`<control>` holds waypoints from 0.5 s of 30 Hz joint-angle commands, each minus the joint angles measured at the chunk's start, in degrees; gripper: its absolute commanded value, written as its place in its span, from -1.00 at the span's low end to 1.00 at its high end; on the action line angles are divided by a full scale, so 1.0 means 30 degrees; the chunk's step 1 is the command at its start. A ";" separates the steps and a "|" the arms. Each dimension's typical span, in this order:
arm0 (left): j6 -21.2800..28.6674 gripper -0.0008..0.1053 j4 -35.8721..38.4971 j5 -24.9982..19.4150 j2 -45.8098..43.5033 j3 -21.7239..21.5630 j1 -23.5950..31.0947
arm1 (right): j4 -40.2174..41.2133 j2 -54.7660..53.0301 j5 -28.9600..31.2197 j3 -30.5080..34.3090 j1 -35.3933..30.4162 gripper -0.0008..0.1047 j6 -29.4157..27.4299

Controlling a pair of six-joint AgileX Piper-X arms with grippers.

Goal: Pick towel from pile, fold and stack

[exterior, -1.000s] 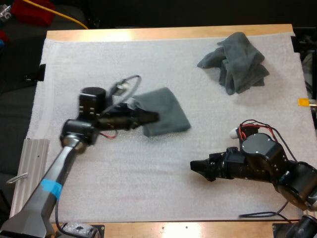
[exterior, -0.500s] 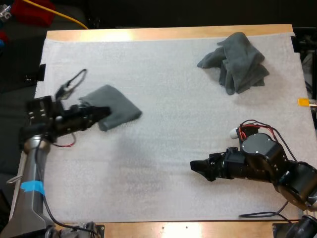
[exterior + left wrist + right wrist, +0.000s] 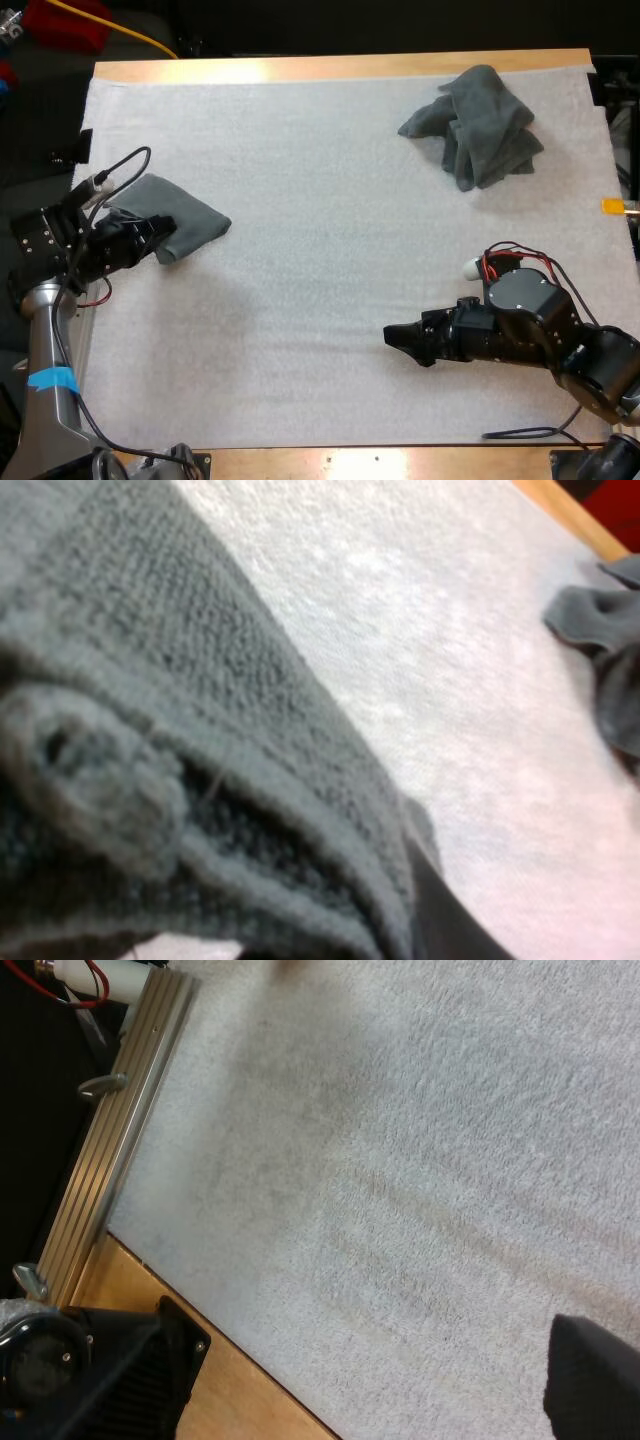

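Left end effector (image 3: 158, 237) has swept sideways, clamped on the folded towel (image 3: 192, 214), which juts just ahead of it. Crumpled pile (image 3: 480, 125) now lies well apart, far ahead to its right. We judge folding done; setting down to start the stack comes next.

High overview; left wrist view against towel (image 3: 200, 680)

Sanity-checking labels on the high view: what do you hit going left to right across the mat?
folded towel, gripped by the left gripper → right gripper → crumpled towel
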 commanded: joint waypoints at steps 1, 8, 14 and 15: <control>0.0232 -0.98 -0.0300 -0.0231 0.0165 -0.0111 -0.0025 | -0.0097 -0.0104 -0.0223 0.0043 0.0025 0.40 -0.0108; 0.0230 -0.98 -0.0359 0.0827 0.2857 -0.0111 -0.0025 | -0.0097 -0.0104 -0.0223 0.0043 0.0025 0.40 -0.0108; 0.0486 -0.98 -0.0196 0.0339 0.3536 -0.0111 0.0070 | -0.0097 -0.0104 -0.0223 0.0043 0.0025 0.40 -0.0108; 0.0553 -0.98 -0.0117 0.0093 0.3535 -0.0111 0.0102 | -0.0097 -0.0104 -0.0223 0.0043 0.0025 0.40 -0.0108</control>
